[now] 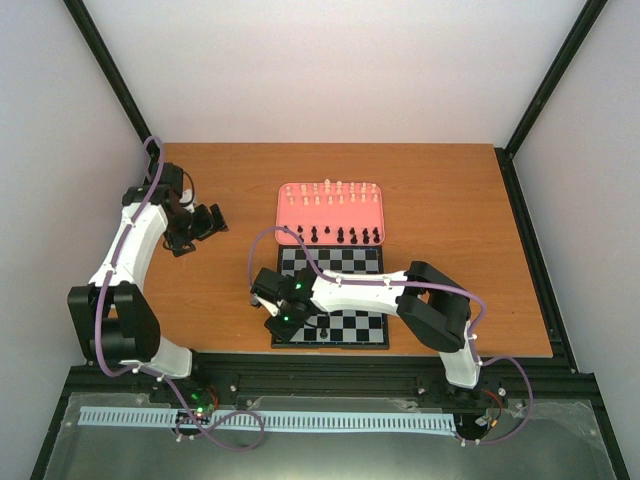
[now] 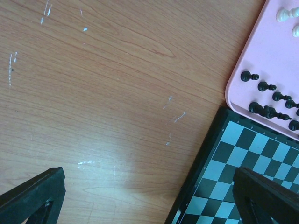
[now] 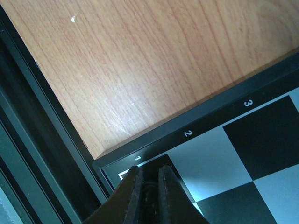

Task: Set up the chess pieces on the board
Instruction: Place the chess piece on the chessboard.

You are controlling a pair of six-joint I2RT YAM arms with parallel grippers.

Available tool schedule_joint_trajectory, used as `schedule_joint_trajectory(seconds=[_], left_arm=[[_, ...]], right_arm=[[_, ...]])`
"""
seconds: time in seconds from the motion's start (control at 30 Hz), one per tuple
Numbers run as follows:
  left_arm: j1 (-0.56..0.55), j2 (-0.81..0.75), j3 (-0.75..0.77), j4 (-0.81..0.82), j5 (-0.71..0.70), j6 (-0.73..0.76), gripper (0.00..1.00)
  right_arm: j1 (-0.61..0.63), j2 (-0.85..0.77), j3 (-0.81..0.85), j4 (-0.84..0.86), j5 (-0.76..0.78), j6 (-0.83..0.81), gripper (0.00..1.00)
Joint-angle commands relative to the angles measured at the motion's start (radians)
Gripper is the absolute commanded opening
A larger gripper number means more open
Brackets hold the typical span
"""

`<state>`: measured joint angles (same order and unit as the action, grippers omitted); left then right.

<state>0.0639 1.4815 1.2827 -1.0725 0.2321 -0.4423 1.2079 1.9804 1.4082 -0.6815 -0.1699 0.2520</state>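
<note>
Right pincer (image 3: 150, 169): pressed almost together; a small dark thing, taken to be a black chessman (image 3: 149, 192), is clamped in the narrow gap, though its shape is mostly hidden.
Spot beneath: the pincer is held low over the black corner square, just beside the frame mark 1; marks 2 and 3 are printed further along the same edge.
Right arm: stretched leftward across the near part of the board, so that the pincer (image 1: 280, 322) is placed over the near left corner.
Board (image 3: 210, 149): laid flat in the middle of the table, its near edge close to the table's near edge. Its far edge (image 1: 345, 262) is set against the tray.
Pink tray (image 1: 283, 215): placed just beyond the board, touching or almost touching it.
Black chess pieces (image 1: 340, 236): stood upright along the near side of the tray, next to the board.
White chess pieces (image 1: 330, 195): stood upright in rows on the far part of the tray.
Left pincer (image 2: 148, 173): spread wide apart, nothing held; it is kept above bare wood to the left of tray and board (image 1: 205, 222), with the board's far left corner seen under one finger.
Table (image 1: 450, 200): brown wood grain, lightly scratched.
</note>
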Motion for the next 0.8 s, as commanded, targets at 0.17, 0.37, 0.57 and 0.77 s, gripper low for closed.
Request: schedule_joint_trajectory(seconds=[0.17,0.37,0.57,0.77], left_arm=[[0.005,-0.044,-0.015,0.006,0.006,-0.009,1.00],[0.005,-0.050,-0.026,0.009,0.009,-0.010,1.00],[0.006,-0.057,-0.026,0.008,0.007,-0.007,1.00],[0.005,-0.059,-0.019,0.008,0.008,-0.009,1.00]], right_arm=[[0.018,-0.038,-0.020,0.017,0.002,0.004,0.12],[0.028,-0.050,-0.025,0.002,-0.004,-0.007,0.20],[0.031,-0.089,-0.019,-0.005,0.016,-0.022,0.35],[0.032,-0.114,0.060,-0.061,0.099,-0.035,0.44]])
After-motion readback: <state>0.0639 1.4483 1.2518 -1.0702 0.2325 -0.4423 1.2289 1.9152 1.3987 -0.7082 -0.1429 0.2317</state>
